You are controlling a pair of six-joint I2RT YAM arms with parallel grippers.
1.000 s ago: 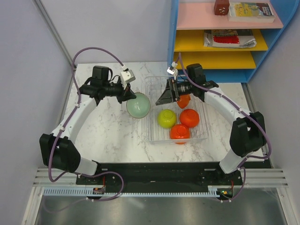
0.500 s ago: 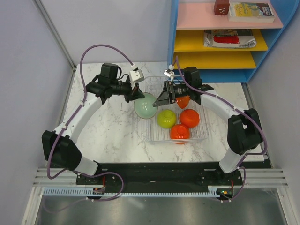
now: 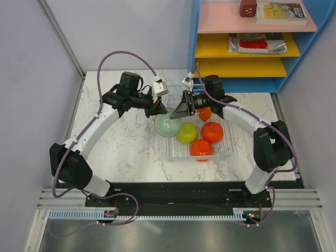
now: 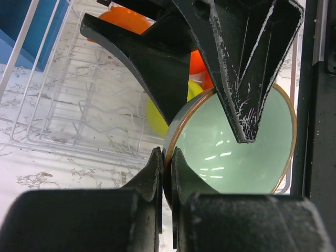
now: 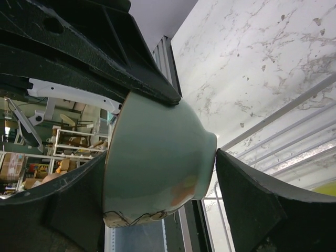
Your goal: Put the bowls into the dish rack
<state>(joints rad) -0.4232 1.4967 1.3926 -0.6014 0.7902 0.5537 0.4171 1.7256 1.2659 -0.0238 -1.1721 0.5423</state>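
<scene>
Taking stock for your next move, item by item.

**Item 1: left gripper [image 4: 165,157].** Its fingers are clamped together on the rim of the pale sage-green glossy round plastic bowl [image 3: 168,126]. You hold the bowl tipped on its side at the left edge of the shallow see-through pale-wire dish rack [image 3: 174,148], in the centre of the top view. Whether the bowl rests on the wires cannot be told.

**Item 2: right gripper [image 3: 180,112].** Its fingers are apart and bracket that same sage bowl. In the right wrist view, 1 finger stands off the mouth side at lower left and the other sits at the base at lower right. The base looks very close to that finger, but contact is not certain.

**Item 3: governing relation.** The bowl's mouth-to-base axis lies along the line on which the right fingers would close. Both grippers are at the bowl, and the right one reaches in from the rack side. This reads as a handover, so close the right before you release the left.

**Item 4: count.**
- 5 bowls are in view and 1 rack.
- 3 orange-red glossy bowls sit in the rack: 1 at [image 3: 212,132], 1 at [image 3: 201,148] and 1 behind the right gripper at [image 3: 206,113].
- 1 yellow-green glossy bowl [image 3: 187,133] sits in the rack just beside the sage bowl.
- 1 sage bowl is held.
- 0 white bowls are seen.
</scene>
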